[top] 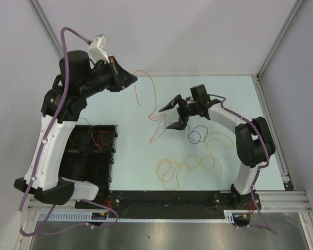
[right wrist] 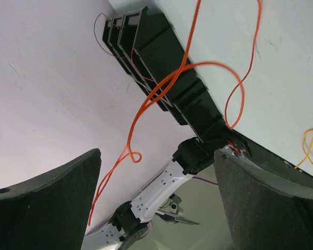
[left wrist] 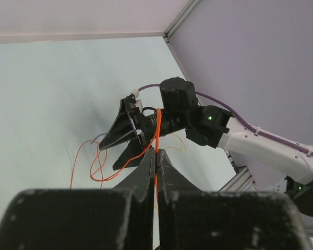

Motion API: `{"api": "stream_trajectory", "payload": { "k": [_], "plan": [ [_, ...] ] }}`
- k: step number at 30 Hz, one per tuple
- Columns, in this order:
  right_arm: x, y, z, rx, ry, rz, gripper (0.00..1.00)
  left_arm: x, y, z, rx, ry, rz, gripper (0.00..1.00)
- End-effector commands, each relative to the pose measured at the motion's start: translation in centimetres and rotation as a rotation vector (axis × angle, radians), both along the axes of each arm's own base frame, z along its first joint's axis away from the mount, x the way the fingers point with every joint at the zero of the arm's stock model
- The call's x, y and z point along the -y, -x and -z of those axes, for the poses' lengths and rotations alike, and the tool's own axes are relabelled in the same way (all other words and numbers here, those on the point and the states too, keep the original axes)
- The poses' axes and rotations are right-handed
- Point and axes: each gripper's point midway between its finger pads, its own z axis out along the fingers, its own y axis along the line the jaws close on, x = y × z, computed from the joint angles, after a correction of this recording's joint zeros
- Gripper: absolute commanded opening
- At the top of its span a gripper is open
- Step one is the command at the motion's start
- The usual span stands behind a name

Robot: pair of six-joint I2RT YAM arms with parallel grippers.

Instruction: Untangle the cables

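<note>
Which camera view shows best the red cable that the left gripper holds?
The top external view: the red cable shows almost whole, hanging from the shut left gripper. The left wrist view shows only the part pinched between the fingers and some loops beyond. The right wrist view shows bright loops of it, not the grip.

the far right corner of the surface [top: 235, 91] lies bare, as does the strip between the black bin [top: 88, 156] and the yellow cable [top: 190, 161] loops. the red cable [top: 155, 101] hangs from the left gripper [top: 134, 78], jaws closed on it, across the middle, just beside the right gripper [top: 168, 117] with its jaws spread, and the blue cable [top: 190, 137] lies on that gripper's near side.
</note>
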Motion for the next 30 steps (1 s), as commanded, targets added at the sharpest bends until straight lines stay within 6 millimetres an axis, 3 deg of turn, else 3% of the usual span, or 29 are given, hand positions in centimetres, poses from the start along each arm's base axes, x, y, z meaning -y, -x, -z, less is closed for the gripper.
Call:
{"api": "stream_trajectory", "payload": {
  "k": [1, 6, 10, 13, 16, 17, 18, 24, 27, 28, 30],
  "plan": [
    [0.0, -1.5, 0.7, -0.037, -0.007, 0.046, 0.94, 0.0, 1.5, -1.9, 0.058, 0.051, 0.034, 0.00],
    [-1.2, -2.8, 0.8, -0.045, -0.057, 0.077, 0.90, 0.2, 1.7, -1.1, 0.047, 0.050, 0.052, 0.00],
    [-1.5, -2.8, 1.3, -0.070, -0.055, 0.079, 0.88, 0.2, 2.0, -1.1, 0.049, 0.052, 0.058, 0.00],
    [-1.8, -2.8, 1.5, -0.077, -0.057, 0.077, 0.76, 0.3, 2.1, -1.0, 0.046, 0.050, 0.067, 0.00],
    [-1.9, -3.1, 1.3, -0.053, -0.061, 0.079, 0.30, 0.3, 2.2, -0.9, 0.048, 0.046, 0.067, 0.00],
    [-1.8, -3.1, 1.2, -0.052, -0.063, 0.079, 0.06, 0.2, 2.2, -0.9, 0.049, 0.045, 0.065, 0.00],
    [-1.9, -3.0, 1.1, -0.053, -0.061, 0.077, 0.00, 0.1, 2.2, -0.8, 0.047, 0.042, 0.063, 0.00],
    [-2.3, -2.4, 0.1, 0.007, -0.039, 0.022, 0.00, -0.2, 2.1, -0.8, 0.051, 0.027, 0.047, 0.00],
    [-3.4, -3.0, -3.2, 0.106, -0.110, -0.005, 0.00, -0.4, 1.7, -0.1, 0.034, 0.005, 0.032, 0.00],
    [-4.3, -3.5, -5.7, 0.215, -0.185, -0.016, 0.00, -0.5, 1.6, 0.6, 0.012, -0.010, 0.024, 0.00],
    [-4.9, -3.4, -8.3, 0.288, -0.258, -0.043, 0.00, -0.6, 1.1, 1.6, -0.018, -0.035, 0.005, 0.00]
  ]
}}
